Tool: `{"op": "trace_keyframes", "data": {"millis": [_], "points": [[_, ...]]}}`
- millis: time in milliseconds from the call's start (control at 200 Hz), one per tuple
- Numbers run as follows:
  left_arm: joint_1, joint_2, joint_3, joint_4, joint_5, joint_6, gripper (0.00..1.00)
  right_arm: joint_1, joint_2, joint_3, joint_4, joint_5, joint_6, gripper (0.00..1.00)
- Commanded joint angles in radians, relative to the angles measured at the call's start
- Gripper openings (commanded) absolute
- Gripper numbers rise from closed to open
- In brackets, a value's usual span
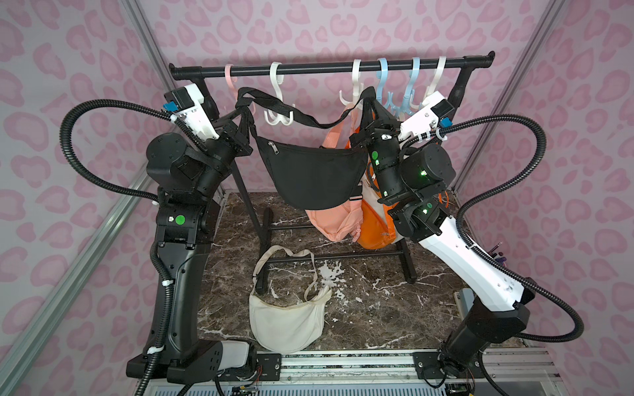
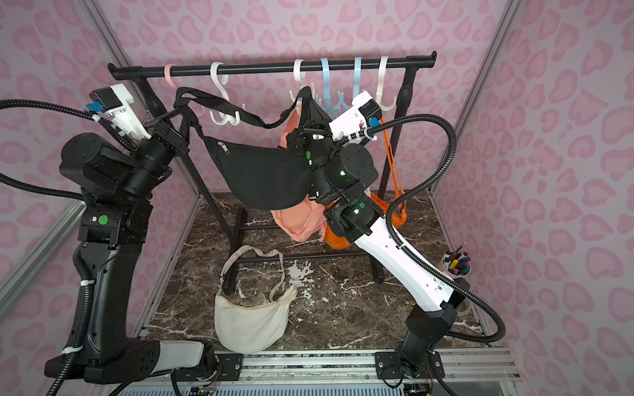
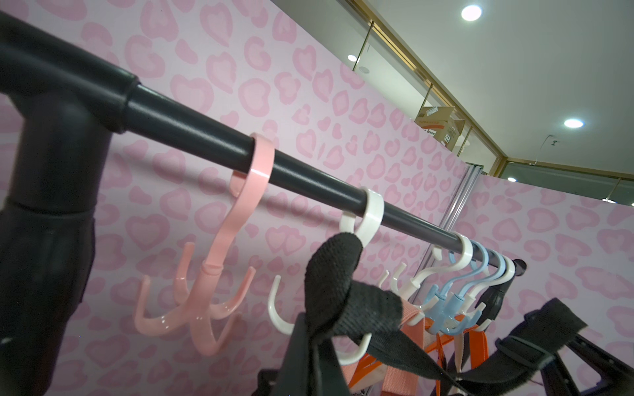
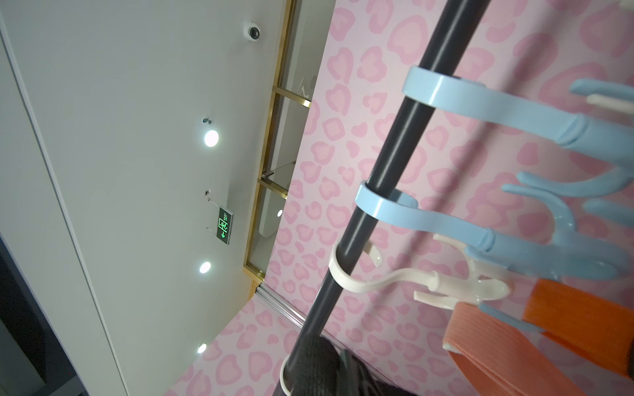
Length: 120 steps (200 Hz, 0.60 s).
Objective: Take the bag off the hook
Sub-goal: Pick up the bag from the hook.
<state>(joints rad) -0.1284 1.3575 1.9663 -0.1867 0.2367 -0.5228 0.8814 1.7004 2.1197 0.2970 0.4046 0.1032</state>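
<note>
The left gripper (image 3: 307, 327) is pressed together on the strap (image 1: 308, 120) of the black bag (image 1: 308, 175). In the left wrist view a loop of webbing bulges up past its fingers. The right gripper (image 1: 372, 104) is closed too, pinching the same strap further along, where the webbing rises to a peak in both top views. The right wrist view shows only a dark fold of it beside the rail (image 1: 308, 68).

Between the 2 pinch points the strap sags in a shallow curve and passes in front of a white hook (image 1: 278, 103). Whether it catches a prong there cannot be told. The black bag hangs below, slung between the 2 grippers and clear of the floor, its zip pull near the end toward the left gripper.

Behind it, a peach bag (image 1: 331, 223) and an orange bag (image 1: 375, 233) hang from hooks toward the right of the rail. The rail carries 6 hooks: a pink hook (image 1: 230, 73), 3 white ones and 2 blue hooks (image 1: 382, 79). A cream bag (image 1: 288, 319) lies on the marble floor (image 1: 360, 308) in front of the rack's feet. A cup of pens (image 2: 458, 265) stands at the floor's right edge, beside the right arm.
</note>
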Motion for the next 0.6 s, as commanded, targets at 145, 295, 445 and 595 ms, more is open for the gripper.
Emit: {"op": "trace_keyframes", "data": {"millis": [145,295,445,595], "points": [[-0.001,-0.004,0.031,0.028,0.004,-0.006,0.03,-0.002,0.031,0.087,0.016,-0.05,0.011,0.0],[-0.002,-0.011,0.037,0.029,0.011,-0.004,0.03,0.001,0.032,0.113,-0.019,-0.084,0.014,0.0],[-0.002,-0.021,0.037,0.031,0.013,0.001,0.03,0.012,0.024,0.12,-0.044,-0.108,0.003,0.0],[-0.001,-0.022,0.037,0.045,0.019,-0.009,0.03,0.017,0.03,0.147,-0.086,-0.127,-0.005,0.0]]}}
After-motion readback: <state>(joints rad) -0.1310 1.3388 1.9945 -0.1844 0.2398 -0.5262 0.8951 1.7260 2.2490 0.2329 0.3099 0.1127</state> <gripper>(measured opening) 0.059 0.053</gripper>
